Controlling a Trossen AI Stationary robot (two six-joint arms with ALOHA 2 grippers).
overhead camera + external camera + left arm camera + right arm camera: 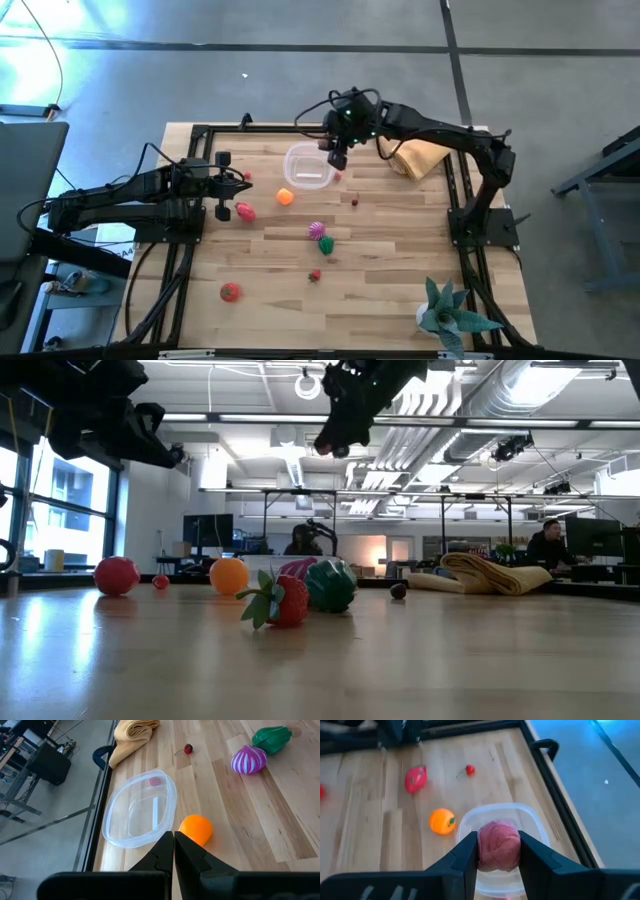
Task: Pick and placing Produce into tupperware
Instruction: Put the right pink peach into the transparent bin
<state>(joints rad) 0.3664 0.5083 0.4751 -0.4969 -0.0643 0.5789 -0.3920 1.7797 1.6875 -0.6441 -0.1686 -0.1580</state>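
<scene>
Right wrist view shows the right gripper (499, 851) clamped on a dull pink, rounded piece of produce (498, 845), its two dark fingers pressed against either side of it, directly above the clear tupperware (532, 822). From the high view, that gripper (337, 155) hangs over the far edge of the container (308, 166), which sits near the far side of the wooden table (400, 280), with a tan cloth (418, 157) beside it to the right. The left gripper (236, 184) waits at the left side of the table with its fingers pressed fully together, holding nothing; a small red cherry (247, 176) lies just beyond it. An orange fruit (286, 197) rests just beside the tupperware, a red-pink piece (244, 211) lies near the left gripper, and a striped magenta onion (317, 230) touches a green vegetable (326, 243) near the table's middle. A strawberry (315, 275) and a red tomato (230, 292) lie nearer the front, and a teal spiky plant (447, 312) stands at the front right corner.
</scene>
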